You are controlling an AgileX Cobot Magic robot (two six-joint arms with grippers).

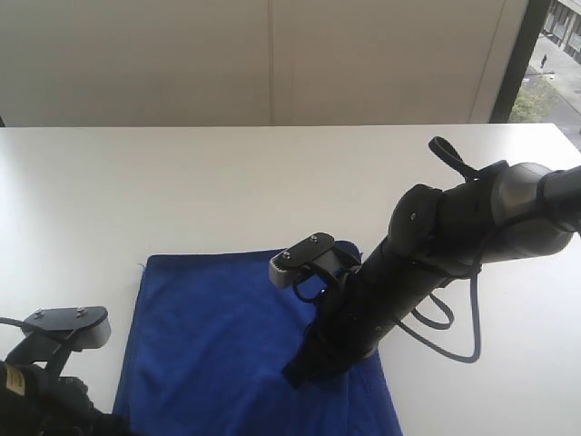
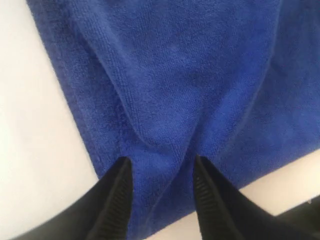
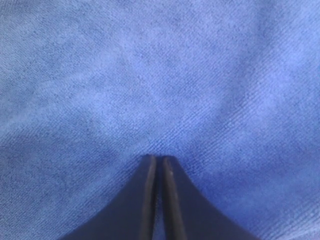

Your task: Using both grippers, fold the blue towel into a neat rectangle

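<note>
Towel (image 1: 227, 345) is lying spread on the white table (image 1: 136, 182), low in the exterior view. My left gripper (image 2: 161, 162) is standing wide, straddling a raised ridge near the hem. My right gripper (image 3: 156, 159) is pressing on the towel's right half, jaws nearly together; pinching or not, I cannot tell. I am judging the cloth light, limp and grippy, so corners look best. The table is looking smooth, with a window (image 1: 554, 54) lighting the right.

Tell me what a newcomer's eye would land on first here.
The deep blue towel stands out, spread on the white table at the near middle of the exterior view. The right gripper slants down onto it, shut, with its tips against the cloth. The left gripper stands open astride a puckered ridge by the towel's edge.
</note>
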